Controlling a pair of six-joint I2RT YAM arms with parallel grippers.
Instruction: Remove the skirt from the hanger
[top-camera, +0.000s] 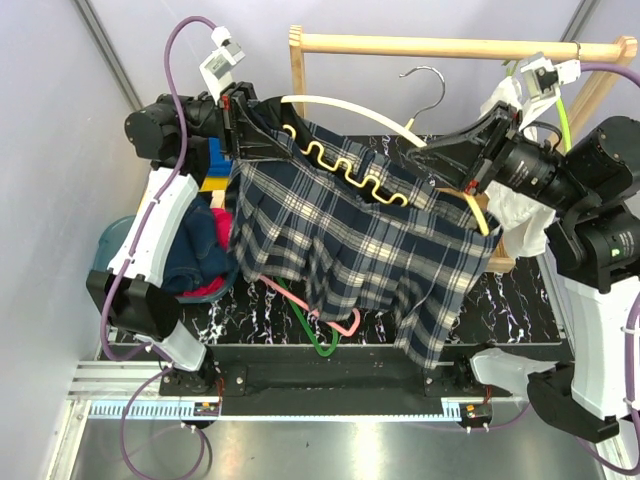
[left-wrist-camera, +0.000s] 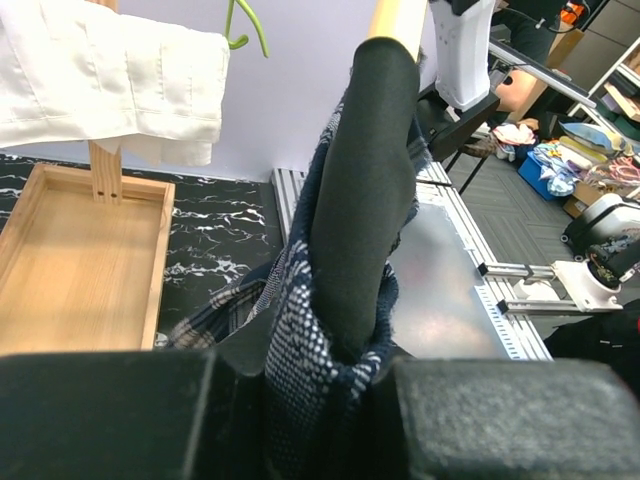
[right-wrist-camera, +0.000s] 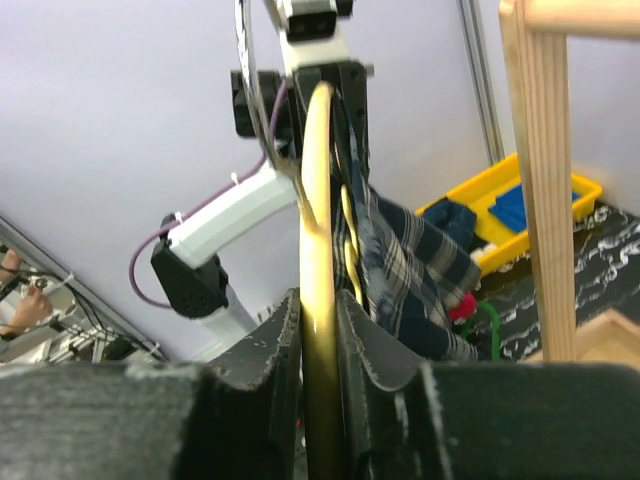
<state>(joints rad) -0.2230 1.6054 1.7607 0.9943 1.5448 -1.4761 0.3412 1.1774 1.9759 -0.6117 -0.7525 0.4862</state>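
The navy plaid skirt hangs spread in the air from the cream hanger, whose wavy bar crosses its waist. My left gripper is at the skirt's upper left corner. In the left wrist view it is shut on the skirt's plaid cloth, and the black waistband rises from between the jaws. My right gripper holds the right side of the hanger. In the right wrist view it is shut on the hanger's arch, with the skirt hanging just beyond.
A wooden rack stands behind, with a white garment on its right side. A green hanger and a pink hanger lie on the black marble table under the skirt. A denim garment is heaped at the left.
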